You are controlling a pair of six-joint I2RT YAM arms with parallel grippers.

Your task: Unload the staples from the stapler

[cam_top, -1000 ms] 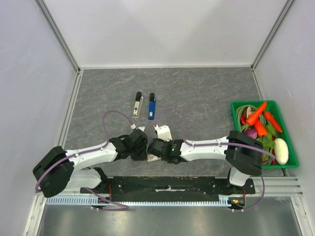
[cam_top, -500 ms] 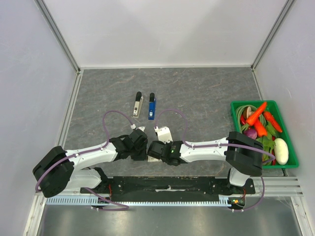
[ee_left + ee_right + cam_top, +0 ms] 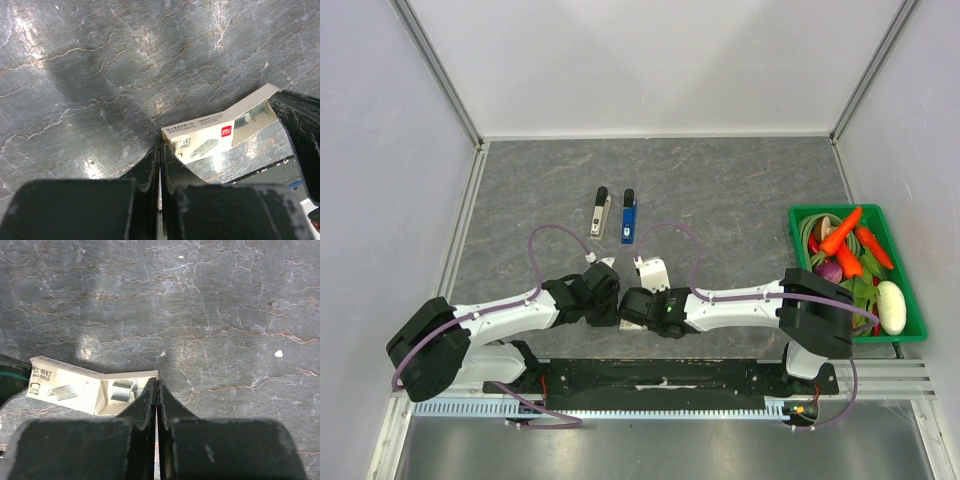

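Note:
Two staplers lie at mid-table: a silver-grey one [image 3: 600, 213] and a blue one [image 3: 629, 217], side by side, well beyond both grippers. A white staple box [image 3: 210, 142] lies between the grippers near the table's front. My left gripper [image 3: 161, 146] is shut on the box's closed end. My right gripper [image 3: 157, 382] is shut at the box's open end [image 3: 120, 390], where grey staples show. In the top view both grippers [image 3: 616, 304] [image 3: 630, 307] meet over the box and hide most of it.
A green tray [image 3: 910, 330] of toy vegetables stands at the right edge. White walls enclose the grey stone-patterned table [image 3: 720, 190] on three sides. A metal rail [image 3: 670, 405] runs along the near edge.
My right gripper has hardly moved, still close up against the left gripper. The left arm and both staplers have not moved.

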